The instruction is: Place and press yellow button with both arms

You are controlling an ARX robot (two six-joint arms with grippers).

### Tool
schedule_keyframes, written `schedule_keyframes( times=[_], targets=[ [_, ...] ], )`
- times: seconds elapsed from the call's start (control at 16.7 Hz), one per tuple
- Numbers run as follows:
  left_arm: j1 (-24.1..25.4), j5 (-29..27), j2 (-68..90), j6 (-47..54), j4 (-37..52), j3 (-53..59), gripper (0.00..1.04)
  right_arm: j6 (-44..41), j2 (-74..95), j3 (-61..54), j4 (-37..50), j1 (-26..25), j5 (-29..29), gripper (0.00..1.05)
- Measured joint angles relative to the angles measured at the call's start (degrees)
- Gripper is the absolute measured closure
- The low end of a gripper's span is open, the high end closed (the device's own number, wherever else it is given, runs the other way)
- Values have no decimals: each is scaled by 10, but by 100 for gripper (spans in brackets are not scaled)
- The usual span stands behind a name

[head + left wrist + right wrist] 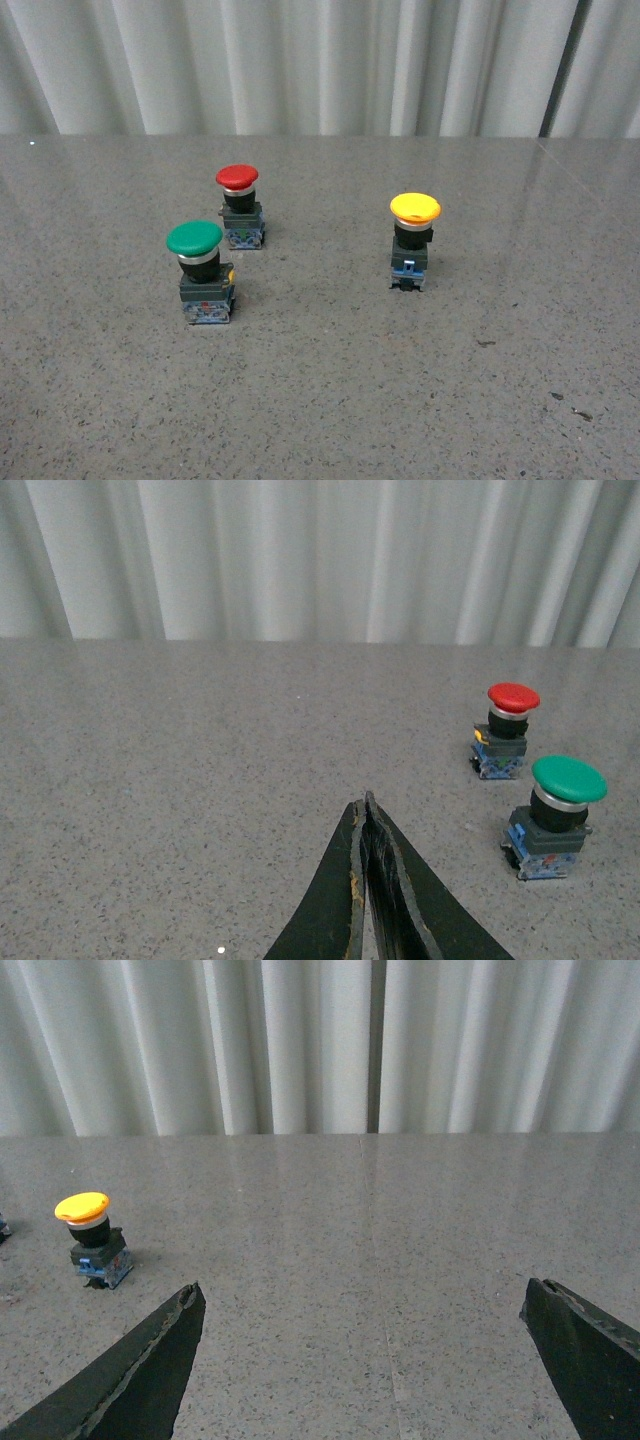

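Note:
The yellow button [414, 240] stands upright on the grey table, right of centre in the front view, its wide yellow cap on top of a black body and blue-grey base. The right wrist view shows the yellow button [90, 1237] far off to one side of my right gripper [364, 1295], which is open wide with nothing between its fingers. My left gripper [365, 802] is shut, its black fingers pressed together and holding nothing, over bare table. Only the tip of my left gripper appears in the front view.
A green-capped button [201, 270] and a red-capped button [240, 205] stand upright on the left part of the table [330, 400]. In the left wrist view the green-capped button [556, 816] and the red-capped button [505, 731] stand beside that gripper. White curtains hang behind.

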State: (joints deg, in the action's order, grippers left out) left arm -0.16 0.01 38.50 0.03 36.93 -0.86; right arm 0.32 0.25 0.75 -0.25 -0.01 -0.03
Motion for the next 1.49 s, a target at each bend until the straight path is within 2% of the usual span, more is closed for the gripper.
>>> schedule_keyframes(
  times=[0.54,1.14,1.2,1.25,1.49],
  targets=[
    [0,0,-179,0,-164,0,103,0,0,0,0,0,0,7],
    [0,0,-285,0,-269,0,103,0,0,0,0,0,0,7],
    [0,0,-307,0,-299,-1,103,0,0,0,0,0,0,7],
    [0,0,-359,0,-376,0,103,0,0,0,0,0,0,7],
    [0,0,-379,0,-371,0,103,0,0,0,0,0,0,7]
  ],
)
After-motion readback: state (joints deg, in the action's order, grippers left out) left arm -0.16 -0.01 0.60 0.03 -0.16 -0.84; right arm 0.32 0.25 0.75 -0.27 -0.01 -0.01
